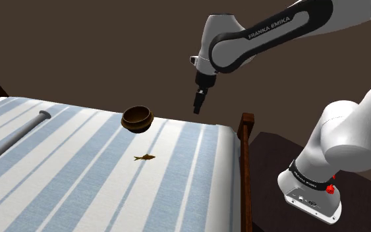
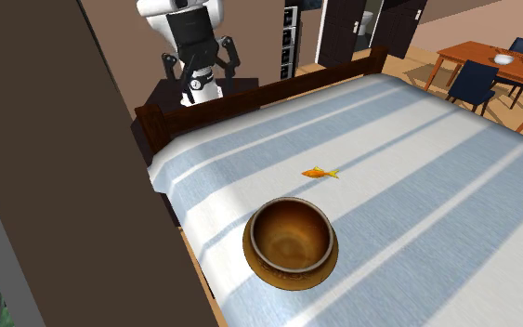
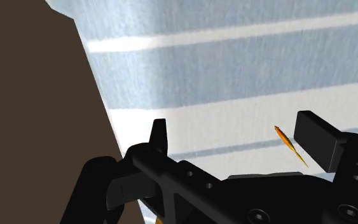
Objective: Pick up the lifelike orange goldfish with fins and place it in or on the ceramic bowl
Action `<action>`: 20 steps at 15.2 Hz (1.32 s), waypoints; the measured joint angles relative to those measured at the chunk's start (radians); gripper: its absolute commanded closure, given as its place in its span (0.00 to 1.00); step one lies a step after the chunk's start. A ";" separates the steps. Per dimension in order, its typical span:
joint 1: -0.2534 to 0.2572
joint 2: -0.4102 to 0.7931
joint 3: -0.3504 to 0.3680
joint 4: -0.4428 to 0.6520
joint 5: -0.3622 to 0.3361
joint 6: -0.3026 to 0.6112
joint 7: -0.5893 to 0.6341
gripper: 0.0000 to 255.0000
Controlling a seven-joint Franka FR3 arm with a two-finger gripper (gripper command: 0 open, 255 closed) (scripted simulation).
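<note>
Upper right in the shoulder view, the arm [image 1: 269, 29] reads FRANKA EMIKA. End effector [image 1: 199, 105] wide, empty. Mid-frame, goldfish [image 1: 145, 157] lies apart from bowl [image 1: 138, 118] on bed [image 1: 197, 178].

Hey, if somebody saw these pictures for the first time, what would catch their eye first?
Probably the small orange goldfish lying on the blue and white striped bed cover, with the round brown bowl sitting close by on the same cover. Then the black claw, open, hanging in the air by the bed's wooden end.
</note>
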 measured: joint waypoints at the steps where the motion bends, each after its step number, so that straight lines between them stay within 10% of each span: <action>1: 0.014 0.026 0.004 0.004 0.013 0.029 -0.022 0.00; 20: 0.175 0.587 0.154 0.318 0.245 0.396 -0.498 0.00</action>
